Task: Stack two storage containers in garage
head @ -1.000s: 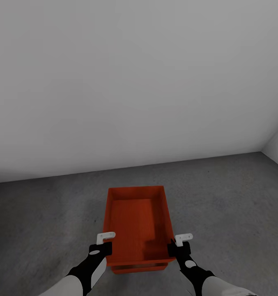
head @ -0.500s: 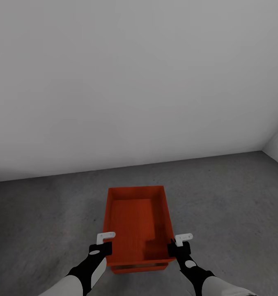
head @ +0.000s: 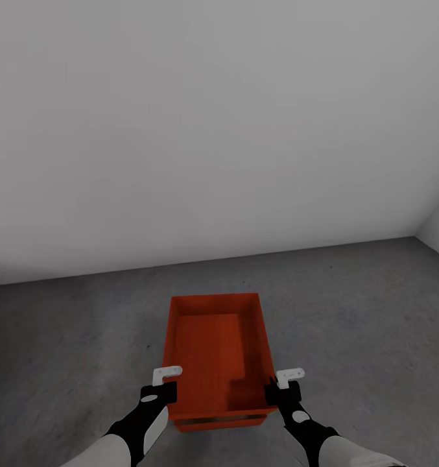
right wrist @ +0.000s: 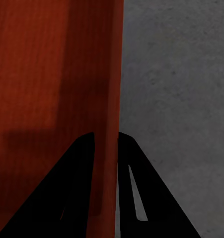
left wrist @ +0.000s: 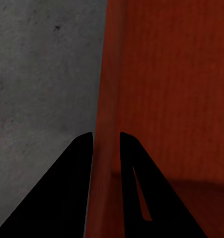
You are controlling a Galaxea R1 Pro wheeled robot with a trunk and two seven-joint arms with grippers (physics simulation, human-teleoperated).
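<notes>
An orange-red storage container (head: 213, 350) sits low over the dark grey concrete floor (head: 375, 311) of the garage, its open top facing up. Under its near edge a strip of the second orange-red container (head: 213, 423) shows, so the upper bin is still held above the lower one. My left gripper (head: 166, 388) is shut on the upper bin's left wall (left wrist: 108, 99), one finger on each side. My right gripper (head: 275, 389) is shut on its right wall (right wrist: 114, 74) in the same way.
A plain white-grey wall (head: 213, 130) rises just beyond the containers. It meets a side wall at a corner (head: 417, 237) on the right. Bare concrete stretches to both sides of the bins.
</notes>
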